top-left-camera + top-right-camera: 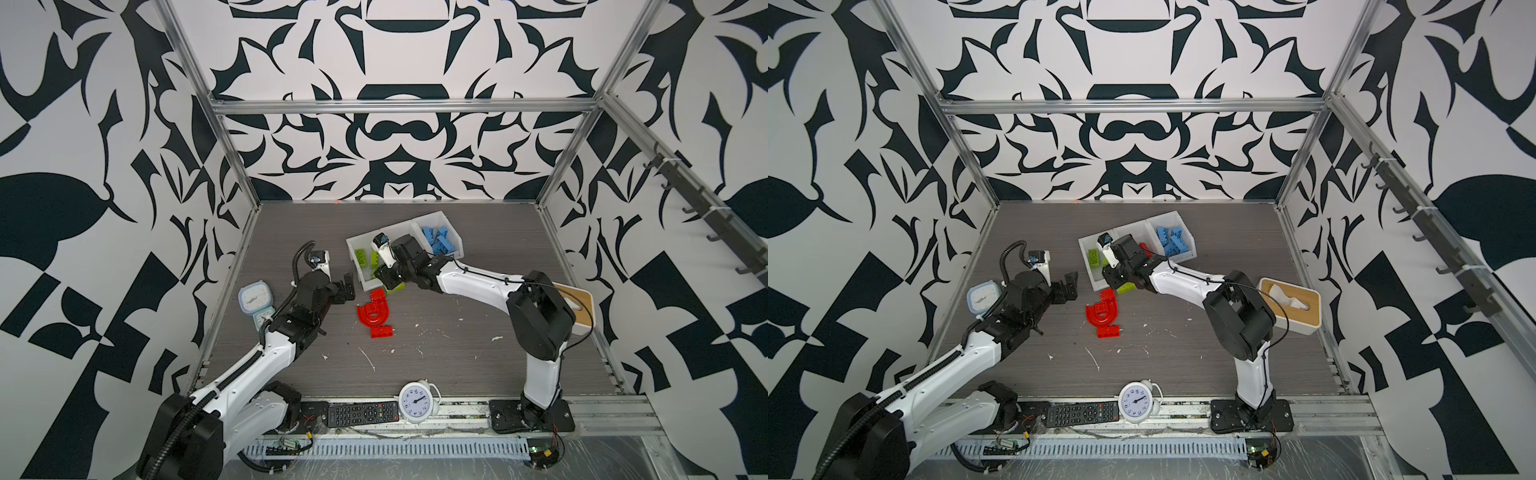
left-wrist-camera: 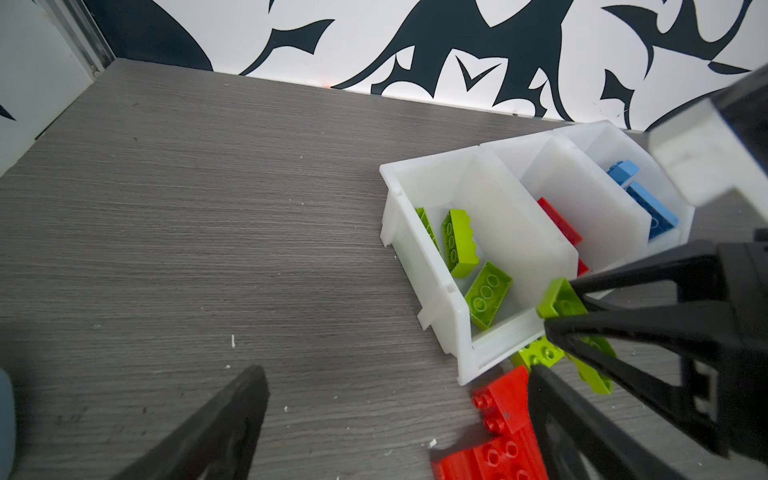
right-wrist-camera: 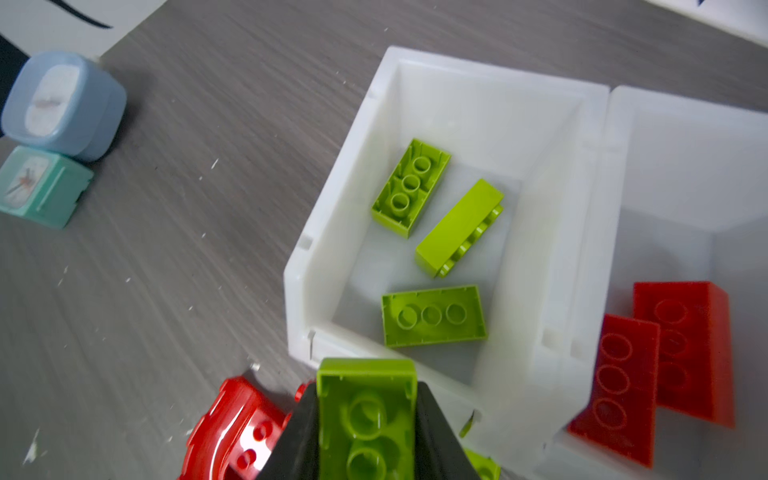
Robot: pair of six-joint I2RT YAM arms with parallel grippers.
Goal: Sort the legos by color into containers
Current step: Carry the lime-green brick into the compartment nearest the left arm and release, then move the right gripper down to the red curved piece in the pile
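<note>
Lying in the end container (image 3: pixel 490 70): three green legos (image 3: pixel 432 315).

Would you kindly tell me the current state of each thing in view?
Left gripper: open, empty.
Right gripper: shut on a green lego.
Left bin: holds three green legos.
Middle bin: holds red legos.
Right bin: holds blue legos.
Red arch: loose on the table.
Tissue box: tissue sticking out.

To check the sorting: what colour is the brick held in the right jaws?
The brick is lime green; the right wrist view shows it best.
</note>
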